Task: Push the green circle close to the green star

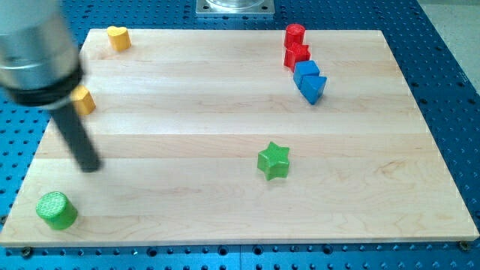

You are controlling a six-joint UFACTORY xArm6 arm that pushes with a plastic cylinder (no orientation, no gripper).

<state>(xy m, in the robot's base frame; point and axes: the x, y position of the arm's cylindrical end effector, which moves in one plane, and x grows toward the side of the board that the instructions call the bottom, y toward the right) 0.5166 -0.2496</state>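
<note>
A pale wooden board [225,82] lies on a blue perforated bench. My tip [89,166] is a bare rod with nothing to open or close; it stands near the board's left edge, above and just right of the green circle [56,209], not touching it. That circle sits in the bottom-left corner. The green star [274,160] lies well apart, right of centre. A yellow heart [118,37] occupies the top-left corner; red and blue blocks cluster near the top-right.
</note>
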